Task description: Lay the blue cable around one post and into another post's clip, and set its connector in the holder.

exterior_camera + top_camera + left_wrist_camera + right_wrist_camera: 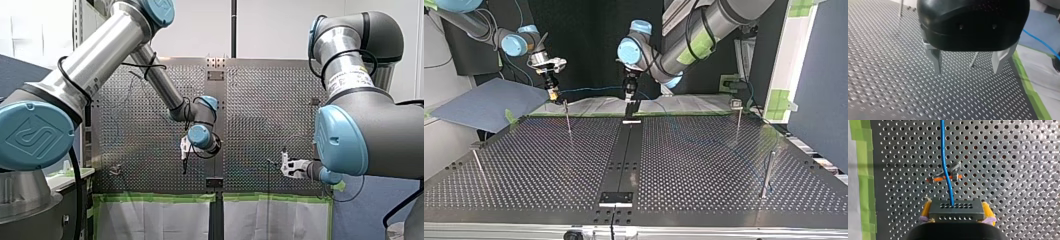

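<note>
Now right gripper (956, 208) fingers (987, 211) pinch connector (956, 211) above table (1010, 157), so blue cable (943, 157) lines up over post clip (954, 175), I think ready to drop in. Left gripper (968, 67) fingers spread, empty, free to help.

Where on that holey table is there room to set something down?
Two patches of perforated table: each side of the black centre strip, out to the posts. Crowded along the far edge, where my left tool, my right tool and the blue cable hang.

The connector (956, 210) sits between the fingers of my right gripper (956, 205); its cable (943, 150) runs ahead, crossing a post's clip (955, 171).
</note>
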`<act>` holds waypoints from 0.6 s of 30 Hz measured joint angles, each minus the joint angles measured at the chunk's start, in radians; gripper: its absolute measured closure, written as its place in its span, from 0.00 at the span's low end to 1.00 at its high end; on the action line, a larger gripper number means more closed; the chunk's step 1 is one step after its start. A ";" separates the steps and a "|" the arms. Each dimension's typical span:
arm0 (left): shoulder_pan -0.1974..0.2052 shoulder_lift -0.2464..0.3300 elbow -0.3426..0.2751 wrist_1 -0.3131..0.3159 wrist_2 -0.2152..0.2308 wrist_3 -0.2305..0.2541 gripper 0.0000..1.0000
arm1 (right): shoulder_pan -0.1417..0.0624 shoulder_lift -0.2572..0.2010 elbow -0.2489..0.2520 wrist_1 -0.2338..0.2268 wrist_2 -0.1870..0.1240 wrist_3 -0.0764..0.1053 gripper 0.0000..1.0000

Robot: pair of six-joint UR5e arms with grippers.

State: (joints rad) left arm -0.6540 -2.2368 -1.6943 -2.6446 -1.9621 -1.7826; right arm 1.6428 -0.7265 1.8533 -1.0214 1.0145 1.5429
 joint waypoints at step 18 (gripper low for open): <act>-0.001 -0.149 -0.050 0.150 0.002 0.032 0.00 | -0.002 0.000 0.000 0.009 0.010 -0.007 1.00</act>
State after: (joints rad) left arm -0.6554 -2.3861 -1.7443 -2.4950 -1.9603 -1.7501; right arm 1.6407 -0.7266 1.8535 -1.0127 1.0247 1.5355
